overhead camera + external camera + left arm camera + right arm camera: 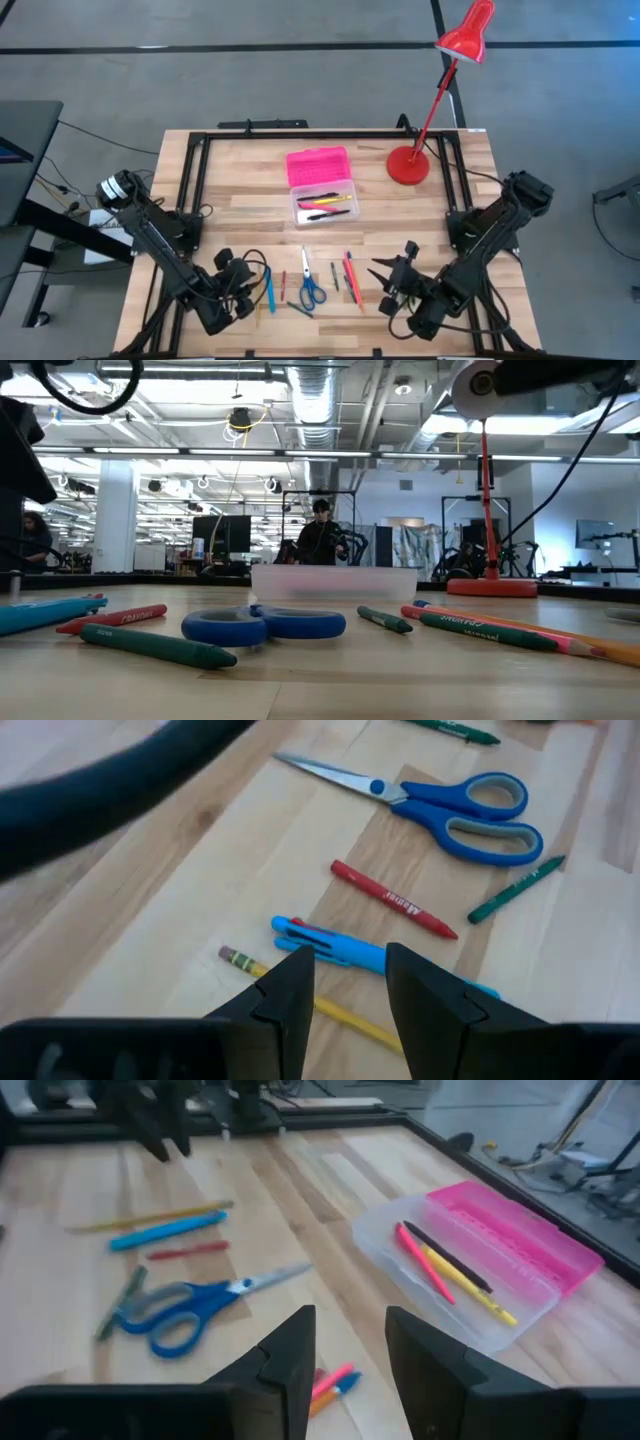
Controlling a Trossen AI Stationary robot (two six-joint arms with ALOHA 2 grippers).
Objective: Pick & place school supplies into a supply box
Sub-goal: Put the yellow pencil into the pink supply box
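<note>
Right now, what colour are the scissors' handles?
Blue. The scissors show best in the left wrist view, lying on the table.

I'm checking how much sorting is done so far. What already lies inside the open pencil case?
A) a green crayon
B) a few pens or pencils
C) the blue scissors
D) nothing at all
B: the clear base of the pencil case holds a pink, a black and a yellow pen, while the scissors lie out on the table.

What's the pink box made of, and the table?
The supply box looks like plastic: a see-through base showing the pens inside, and a bright pink, bumpy lid. The table looks like wood, pale planks with visible grain and a smooth finish.
</note>
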